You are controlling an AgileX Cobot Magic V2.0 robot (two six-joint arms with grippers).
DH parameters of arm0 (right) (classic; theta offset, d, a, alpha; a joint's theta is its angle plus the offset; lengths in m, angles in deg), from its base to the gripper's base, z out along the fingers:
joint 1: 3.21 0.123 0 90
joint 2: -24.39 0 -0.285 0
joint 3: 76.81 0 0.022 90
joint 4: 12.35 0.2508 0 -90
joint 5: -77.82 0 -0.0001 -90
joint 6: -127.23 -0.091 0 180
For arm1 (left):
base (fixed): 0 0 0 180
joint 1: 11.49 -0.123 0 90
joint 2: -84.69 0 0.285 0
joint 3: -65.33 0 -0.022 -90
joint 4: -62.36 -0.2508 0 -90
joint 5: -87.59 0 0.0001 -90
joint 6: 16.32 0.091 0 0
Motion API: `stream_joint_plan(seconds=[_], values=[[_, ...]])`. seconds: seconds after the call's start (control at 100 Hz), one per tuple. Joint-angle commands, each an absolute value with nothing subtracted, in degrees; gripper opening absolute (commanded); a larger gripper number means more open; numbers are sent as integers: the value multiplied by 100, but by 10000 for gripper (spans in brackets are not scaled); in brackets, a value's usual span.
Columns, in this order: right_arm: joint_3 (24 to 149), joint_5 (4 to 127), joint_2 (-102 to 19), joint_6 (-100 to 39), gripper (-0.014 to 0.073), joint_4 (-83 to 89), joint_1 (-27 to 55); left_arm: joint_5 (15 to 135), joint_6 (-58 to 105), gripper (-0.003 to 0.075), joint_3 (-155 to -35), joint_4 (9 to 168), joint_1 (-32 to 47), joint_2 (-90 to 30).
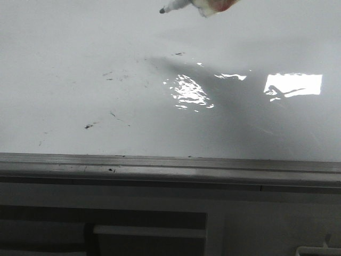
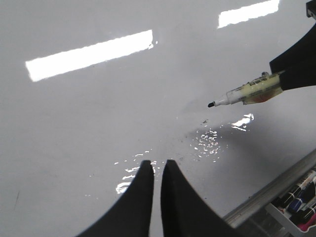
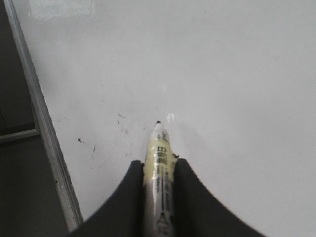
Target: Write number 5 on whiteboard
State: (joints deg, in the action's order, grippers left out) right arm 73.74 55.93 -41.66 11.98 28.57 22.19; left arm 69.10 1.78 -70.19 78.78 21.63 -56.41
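The whiteboard fills most of each view, glossy white with faint dark smudges. No number 5 shows on it, only specks. My right gripper is shut on a marker with a yellowed label, its black tip pointing down at the board. The marker also shows at the top of the front view and in the left wrist view, held by the dark right fingers. I cannot tell whether the tip touches the board. My left gripper is shut and empty, hovering over bare board.
A grey metal frame rail runs along the board's near edge, with a grey panelled surface beyond it. Several spare markers lie in a tray past the rail. Bright glare patches lie on the board.
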Motion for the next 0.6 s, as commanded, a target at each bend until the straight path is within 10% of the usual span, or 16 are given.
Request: stream_joint_plan(seconds=[0.0, 0.59], values=[[7573, 5855, -4178, 1250, -62, 2848, 2151, 7464, 80, -20, -7106, 8140, 2110, -5646], [7445, 6301, -4402, 1250, -62, 2805, 2140, 7464, 80, -20, -7101, 8269, 2110, -5646]])
